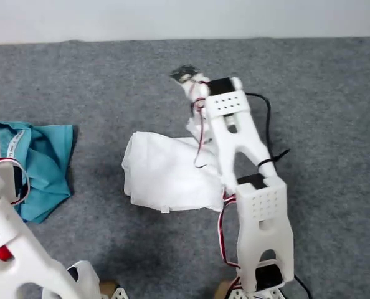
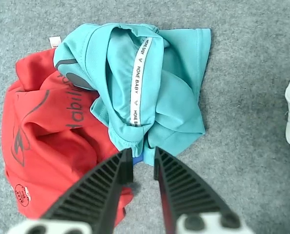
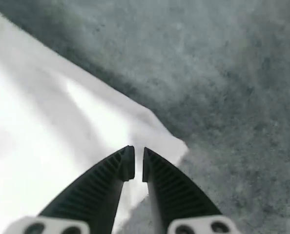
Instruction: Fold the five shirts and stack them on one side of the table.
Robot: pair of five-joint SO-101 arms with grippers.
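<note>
White shirt spread mid-view; right gripper nearly closed over its corner. Left gripper slightly apart above teal shirt overlapping red shirt.

Rough matt grey felt on table; soft matt cloth of teal shirt, red shirt, white shirt; ribbed black plastic jaws.

Covered edge to edge in grey, felt-like matting, the counter with a slightly mottled nap. Just beyond the counter's far edge, a plain pale band, wall or floor unclear. Lit evenly from above, with soft, faint shadows on the matting.
</note>
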